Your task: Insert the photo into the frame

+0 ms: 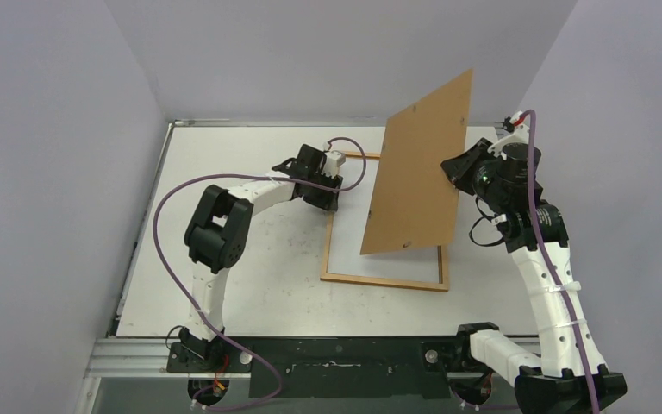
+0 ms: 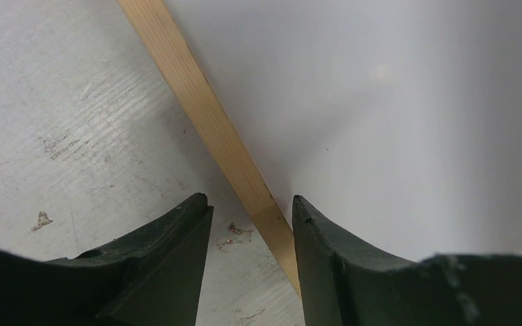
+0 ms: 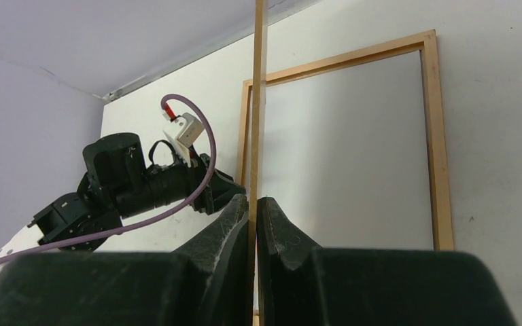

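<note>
Lying inside the frame (image 1: 384, 283) is the white photo (image 1: 384, 266); right fingers (image 3: 234, 231) pinch the board (image 1: 418, 164), left fingers (image 2: 177, 251) gape astride the rim.

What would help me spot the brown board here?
Find the white table, then the wooden frame lying flat on it. The brown board stands tilted above that frame, pinched by the right gripper. It alone is off the table, plain brown.

The scuffed white rectangular desk (image 1: 241, 285) carries 1 large rectangular picture frame with a narrow light-brown wooden border (image 1: 384, 283), lying flat right of centre. A thin white-backed paper photo (image 1: 379, 259) fills its opening. Tiny reddish specks (image 2: 234, 231) dot the desk just beside the border.
</note>
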